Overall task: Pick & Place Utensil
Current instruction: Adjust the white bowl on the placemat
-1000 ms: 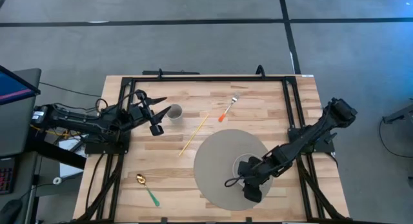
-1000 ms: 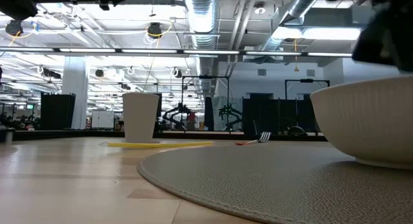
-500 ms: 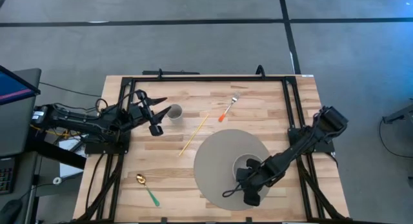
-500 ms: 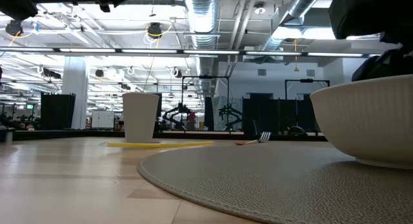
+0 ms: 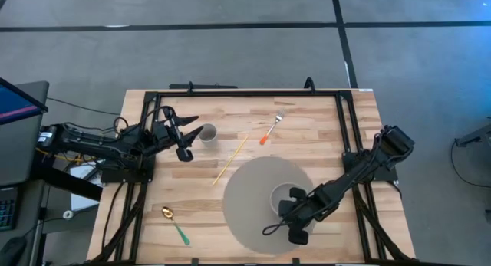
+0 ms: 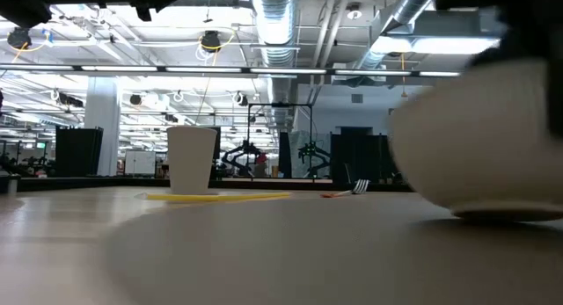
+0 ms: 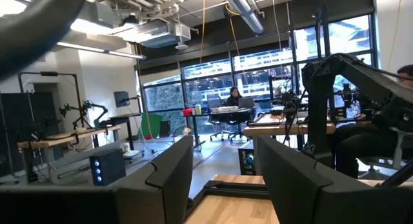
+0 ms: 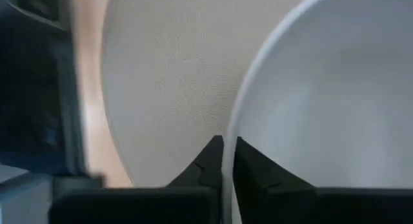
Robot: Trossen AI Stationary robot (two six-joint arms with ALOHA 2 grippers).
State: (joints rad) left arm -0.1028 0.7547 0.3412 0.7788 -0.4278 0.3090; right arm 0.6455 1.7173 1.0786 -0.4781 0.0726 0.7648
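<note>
Right gripper (image 5: 295, 217) sits at the near rim of the white bowl (image 5: 282, 197) on the round grey mat (image 5: 245, 197); in the right wrist view its two dark fingers (image 8: 210, 161) are closed down to a thin gap with the bowl rim running between them, so it reads as a pinch on the bowl wall, one finger inside and one outside. The bowl looks smeared in the low view, so it is probably being dragged along with the mat. Left gripper (image 5: 184, 128) is held high above the table, fingers part open with nothing between them, the white cup well below the tips. The utensils lie untouched and well away from both sets of fingers: an orange-handled fork (image 5: 270, 129) out past the mat's far side, a green-handled gold spoon (image 5: 175, 224) near the front left edge, and a yellow chopstick (image 5: 230, 160) between cup and mat. Judged step: the right arm is positioning the bowl as the receptacle, and no utensil pick has started yet. The next move likely calls for releasing the rim cleanly without tipping the bowl, then lining the fingers across a thin, flat handle for a low pinch at the table surface.
</note>
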